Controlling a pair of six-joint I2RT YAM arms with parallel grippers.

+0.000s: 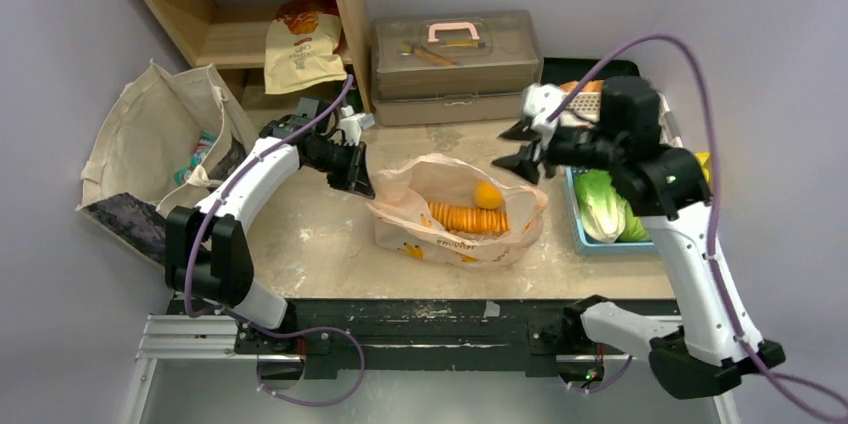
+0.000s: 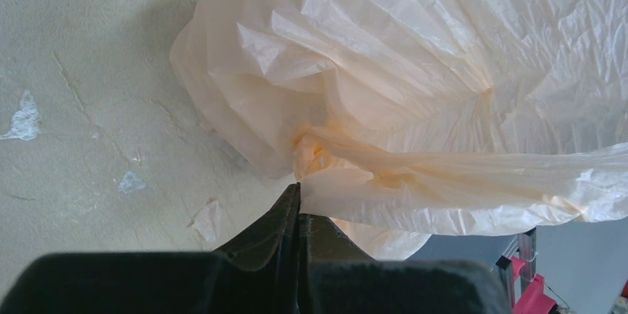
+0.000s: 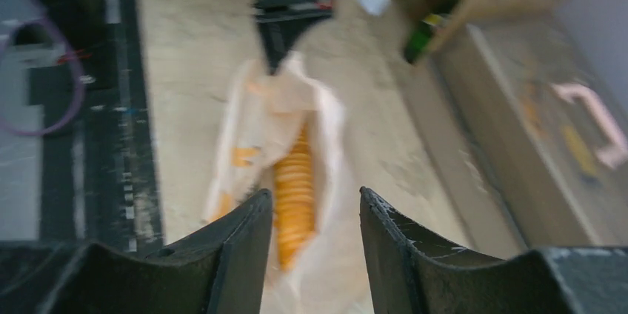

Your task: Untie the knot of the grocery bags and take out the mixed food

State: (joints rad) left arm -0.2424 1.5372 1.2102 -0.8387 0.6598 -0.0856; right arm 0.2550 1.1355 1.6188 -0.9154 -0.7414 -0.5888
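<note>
My left gripper [image 1: 356,182] is closed, its fingers together on a fold of thin plastic at the left end of the grocery bag [image 1: 400,234]. Just past the fingertips the plastic gathers into a tight orange twist [image 2: 311,152]. It may be the knot, but the close view does not let me be sure. My right gripper [image 1: 520,149] hangs in the air over the bag's right end, jaws apart and holding nothing.

The bag lies in the middle of a pale beige table [image 1: 320,234] that is scuffed and flecked with white. Grey walls [image 1: 60,24] close in on both sides.

There is one bag, with its mouth open. Inside it is one round orange fruit [image 1: 488,194] and, beside it, a long stack of round orange biscuits lying on its side, whose number I cannot make out. At the right edge is one blue tray [image 1: 578,229] holding a pale green cabbage [image 1: 600,206]. Along the back stand one wooden shelf [image 1: 240,4] and one clear lidded box [image 1: 455,54] with a pink handle. One canvas tote [image 1: 150,134] slumps at the left.
</note>
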